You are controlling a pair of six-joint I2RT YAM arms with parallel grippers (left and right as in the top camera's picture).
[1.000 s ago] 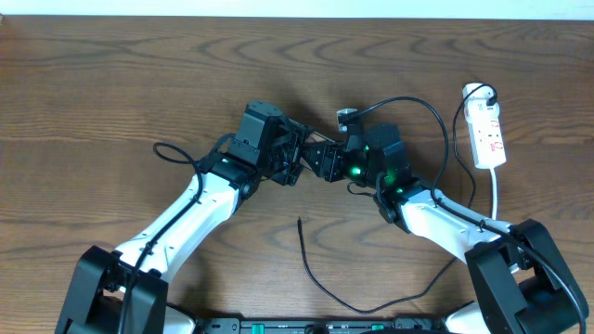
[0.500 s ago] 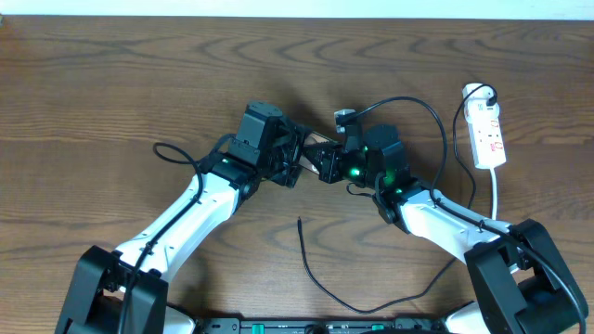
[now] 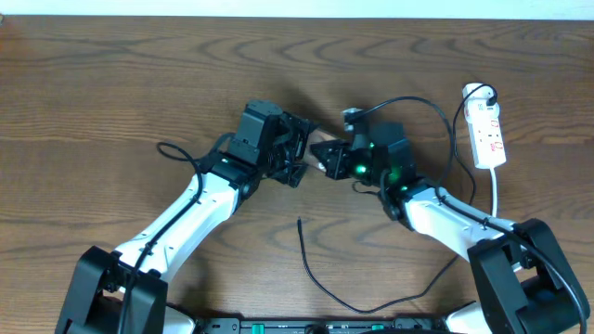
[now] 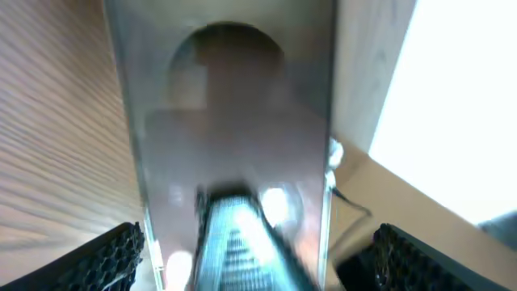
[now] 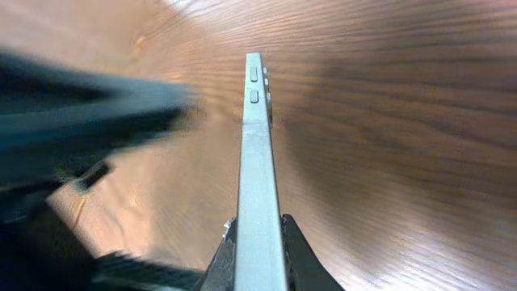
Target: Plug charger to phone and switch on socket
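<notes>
Two arms meet over the middle of the bench. On the left side, we see the left gripper released, its jaws spread wide. In its wrist view the ribbed fingers stand on either side of the phone, with a gap on each side. The phone is held up on edge above the bench's middle, its glossy dark face turned toward the left wrist camera. Its far end is clear of the wood. Just to the right, the right gripper is clenched on the phone, pinching the thin slab across its face and back. The charger lies loose on the wood between the two arms. It curves toward the front edge, apart from both grippers. Farthest right, the socket lies near the back right corner, its white cord trailing toward the front.
</notes>
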